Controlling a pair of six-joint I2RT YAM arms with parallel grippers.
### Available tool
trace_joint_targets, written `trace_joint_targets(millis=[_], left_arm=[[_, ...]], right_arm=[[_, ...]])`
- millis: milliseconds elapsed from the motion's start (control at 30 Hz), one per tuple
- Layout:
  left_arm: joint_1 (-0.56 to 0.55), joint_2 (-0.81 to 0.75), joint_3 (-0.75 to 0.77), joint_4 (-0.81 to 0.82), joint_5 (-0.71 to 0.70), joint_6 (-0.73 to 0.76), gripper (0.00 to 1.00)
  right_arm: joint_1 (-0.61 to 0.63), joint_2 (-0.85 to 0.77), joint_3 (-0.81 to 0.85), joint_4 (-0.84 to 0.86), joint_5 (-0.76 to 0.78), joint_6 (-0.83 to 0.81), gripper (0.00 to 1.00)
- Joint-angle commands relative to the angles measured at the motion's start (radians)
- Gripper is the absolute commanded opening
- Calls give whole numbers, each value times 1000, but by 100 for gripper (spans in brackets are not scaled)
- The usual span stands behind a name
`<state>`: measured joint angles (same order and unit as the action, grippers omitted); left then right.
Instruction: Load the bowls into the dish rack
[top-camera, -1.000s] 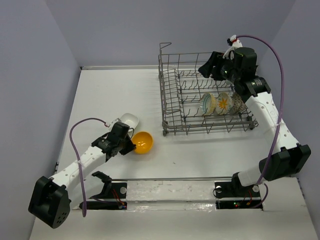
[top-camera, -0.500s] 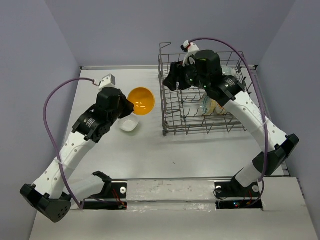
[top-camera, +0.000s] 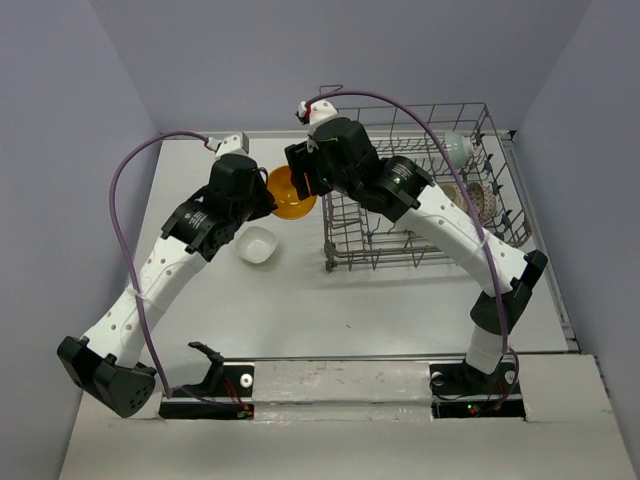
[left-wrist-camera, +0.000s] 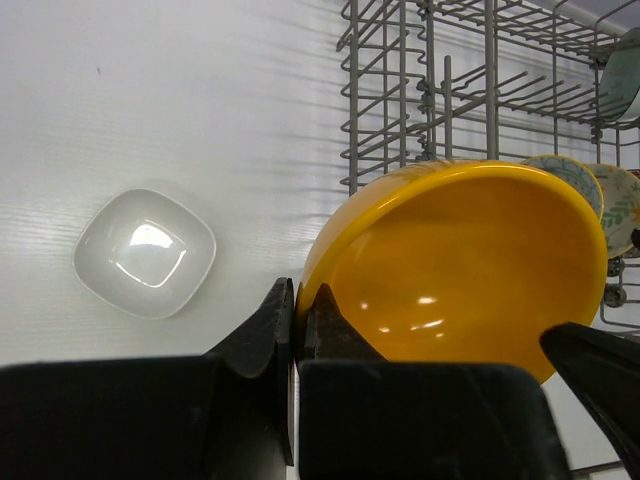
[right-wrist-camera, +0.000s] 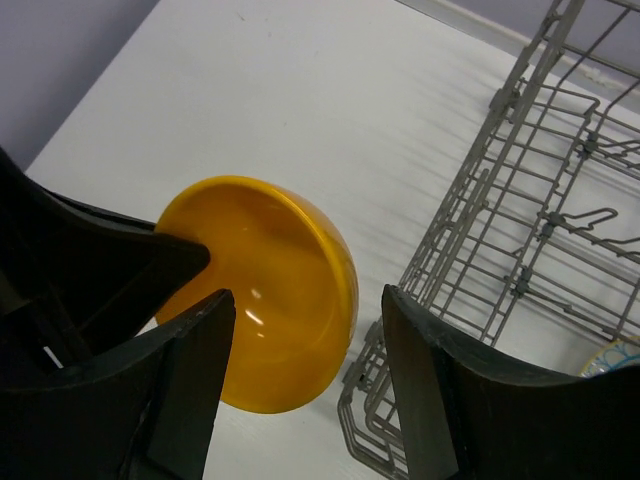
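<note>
Both arms have swung in to meet at the dish rack's left end, with the orange bowl carried up off the table between them

The left gripper (left-wrist-camera: 297, 305) is clamped on the rim of the orange bowl (top-camera: 290, 195), holding it tilted in the air just beside the left wall of the dish rack (top-camera: 420, 255). The right gripper (right-wrist-camera: 305, 300) has its fingers spread wide either side of the bowl, seemingly not yet touching it. This looks like a handover. The right should close firmly on a stretch of rim clear of the left's fingers before the left lets go, then lift the bowl over the tall wall and stand it on edge between the tines. The white bowl (top-camera: 257, 244) waits on the table (top-camera: 300, 300), and a teal bowl (top-camera: 457, 147) sits at the rack's far right
</note>
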<state>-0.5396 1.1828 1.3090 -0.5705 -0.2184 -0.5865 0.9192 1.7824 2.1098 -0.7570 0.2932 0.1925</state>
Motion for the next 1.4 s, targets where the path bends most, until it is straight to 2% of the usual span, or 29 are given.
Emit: trace_joint_targets(millis=[0,200,300,600,667,733,800,933,967,1000,1033,1067,1133,1167,1267,1367], left_arm=[[-2,-23,67,73,-13,28,0],[-2,-23,79,86,-18,37,0],[-2,-23,85,87,-21,50,0],[-2,-32,88,107,-10,60,0],[-2,-34,90,107,-10,60,0],[-2,-34,88,113,-7,63,0],[-2,-34,85,116,-3,63,0],[-2,-37,79,119,1,65,0],[-2,-37,79,121,4,66,0],[-2,-38,78,121,4,68,2],[-2,-41,78,123,4,68,10],[-2,-43,76,127,5,71,26],[-2,-49,72,136,10,76,41],[-2,-51,69,147,11,82,58],[-2,-55,70,173,14,94,74],[-2,-55,96,176,10,109,78]], right_arm=[[10,5,68,-47,135,-30,66],[32,29,72,-76,242,-39,64],[32,34,56,-70,236,-38,57],[41,61,59,-56,228,-30,52],[41,68,62,-56,227,-30,46],[41,75,64,-53,230,-28,45],[41,78,62,-47,247,-25,39],[41,83,61,-38,271,-27,22],[41,84,59,-28,280,-28,11],[41,86,58,-24,290,-28,6],[41,84,56,-21,308,-27,1],[41,81,55,-7,317,-30,1],[41,77,53,4,333,-36,1],[41,75,55,11,337,-39,1],[41,75,75,16,365,-51,1],[41,74,85,28,431,-93,1]])
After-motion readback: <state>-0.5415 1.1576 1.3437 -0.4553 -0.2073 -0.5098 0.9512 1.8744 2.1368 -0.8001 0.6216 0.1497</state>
